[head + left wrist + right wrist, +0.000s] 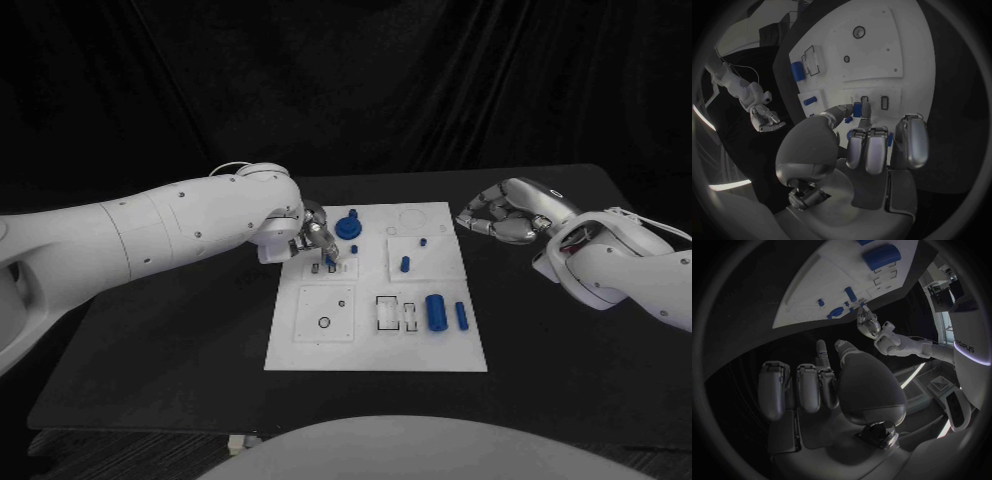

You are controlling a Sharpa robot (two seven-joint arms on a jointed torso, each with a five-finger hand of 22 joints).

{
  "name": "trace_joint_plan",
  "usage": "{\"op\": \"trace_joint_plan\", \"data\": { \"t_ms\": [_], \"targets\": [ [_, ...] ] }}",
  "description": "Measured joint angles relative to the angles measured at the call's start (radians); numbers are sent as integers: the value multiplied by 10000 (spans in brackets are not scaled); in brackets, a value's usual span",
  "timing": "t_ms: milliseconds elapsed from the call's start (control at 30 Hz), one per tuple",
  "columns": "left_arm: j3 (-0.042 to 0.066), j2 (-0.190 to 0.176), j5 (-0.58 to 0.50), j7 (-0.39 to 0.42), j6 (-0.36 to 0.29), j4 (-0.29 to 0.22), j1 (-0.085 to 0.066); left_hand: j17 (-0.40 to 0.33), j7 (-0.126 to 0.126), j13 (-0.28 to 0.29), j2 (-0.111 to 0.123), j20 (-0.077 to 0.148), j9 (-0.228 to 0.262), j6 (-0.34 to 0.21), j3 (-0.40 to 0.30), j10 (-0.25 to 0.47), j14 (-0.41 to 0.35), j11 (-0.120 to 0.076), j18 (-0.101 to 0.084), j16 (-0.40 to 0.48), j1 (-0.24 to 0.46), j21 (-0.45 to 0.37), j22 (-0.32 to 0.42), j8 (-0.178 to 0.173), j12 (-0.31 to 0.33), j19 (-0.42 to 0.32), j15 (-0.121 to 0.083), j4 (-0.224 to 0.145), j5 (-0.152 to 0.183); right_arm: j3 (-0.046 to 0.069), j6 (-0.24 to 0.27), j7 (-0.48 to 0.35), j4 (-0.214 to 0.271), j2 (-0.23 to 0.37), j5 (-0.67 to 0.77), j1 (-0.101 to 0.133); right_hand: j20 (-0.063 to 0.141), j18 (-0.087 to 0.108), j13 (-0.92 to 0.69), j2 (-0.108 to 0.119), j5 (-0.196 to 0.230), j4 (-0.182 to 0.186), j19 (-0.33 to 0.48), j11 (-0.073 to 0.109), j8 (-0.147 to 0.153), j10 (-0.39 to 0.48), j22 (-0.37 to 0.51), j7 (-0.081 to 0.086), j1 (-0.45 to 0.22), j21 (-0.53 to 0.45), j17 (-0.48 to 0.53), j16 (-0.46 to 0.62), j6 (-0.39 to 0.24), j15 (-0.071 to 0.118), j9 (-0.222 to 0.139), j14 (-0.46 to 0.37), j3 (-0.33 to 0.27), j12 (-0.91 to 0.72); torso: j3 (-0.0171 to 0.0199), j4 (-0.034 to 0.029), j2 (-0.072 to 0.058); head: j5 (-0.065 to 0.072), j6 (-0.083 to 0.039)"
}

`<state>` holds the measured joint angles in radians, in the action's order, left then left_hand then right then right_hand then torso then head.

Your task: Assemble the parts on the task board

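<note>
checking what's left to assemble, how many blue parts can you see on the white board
8 clearly visible on the task board: a large round part, two small ones, a tiny peg, an oblong, a fat cylinder, a thin rod and one at the left fingertips. The left hand may hide more.

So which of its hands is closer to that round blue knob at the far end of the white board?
The left. Its left hand hovers over the task board just beside the round blue knob. The right hand hangs off the board's far right corner, over the black table.
</note>
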<state>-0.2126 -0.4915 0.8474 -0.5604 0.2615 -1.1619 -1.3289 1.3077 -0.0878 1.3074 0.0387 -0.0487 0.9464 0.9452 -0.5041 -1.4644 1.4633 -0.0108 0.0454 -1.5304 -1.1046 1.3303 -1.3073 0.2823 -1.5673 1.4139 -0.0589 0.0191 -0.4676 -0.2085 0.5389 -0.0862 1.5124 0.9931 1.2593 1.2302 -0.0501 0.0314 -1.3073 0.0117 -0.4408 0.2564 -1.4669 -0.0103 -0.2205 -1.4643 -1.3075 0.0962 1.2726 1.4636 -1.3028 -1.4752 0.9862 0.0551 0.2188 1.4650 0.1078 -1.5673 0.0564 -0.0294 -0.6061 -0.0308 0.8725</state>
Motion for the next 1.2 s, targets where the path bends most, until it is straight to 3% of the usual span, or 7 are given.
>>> {"op": "trace_joint_plan", "data": {
  "t_ms": [533, 1200],
  "targets": [
    [0, -5, -5, 1, -127, 3, 147, -1, -6, 0, -29, 0, 1, 6, 0, 0, 0, 0, 0, 8, -29, 0, 0, -38, 0, 0, 0, 0, -117, 0, -3, -2, 1, 9, 0, -7, 0, 0, -8, 0, 0, 0, 0, 0, 0, 0, 1, 0, 0, 0, 0, 0, 0, 0, -1, 0, 0, 0, 3, -4, 19, -13, 0],
    [-1, -103, -9, 3, -198, 21, 209, -2, -38, 0, -87, 0, -9, 38, 1, 0, 0, 0, 0, 9, 13, 0, 0, -104, 0, -1, 0, -1, -177, 0, -41, 0, -21, -12, -1, -12, 0, -1, -6, 56, -184, -42, 0, 0, 0, 0, 2, 0, 55, -37, 8, 0, 0, 0, -3, 0, 41, 0, 3, -6, 16, -43, 0]
  ]
}}
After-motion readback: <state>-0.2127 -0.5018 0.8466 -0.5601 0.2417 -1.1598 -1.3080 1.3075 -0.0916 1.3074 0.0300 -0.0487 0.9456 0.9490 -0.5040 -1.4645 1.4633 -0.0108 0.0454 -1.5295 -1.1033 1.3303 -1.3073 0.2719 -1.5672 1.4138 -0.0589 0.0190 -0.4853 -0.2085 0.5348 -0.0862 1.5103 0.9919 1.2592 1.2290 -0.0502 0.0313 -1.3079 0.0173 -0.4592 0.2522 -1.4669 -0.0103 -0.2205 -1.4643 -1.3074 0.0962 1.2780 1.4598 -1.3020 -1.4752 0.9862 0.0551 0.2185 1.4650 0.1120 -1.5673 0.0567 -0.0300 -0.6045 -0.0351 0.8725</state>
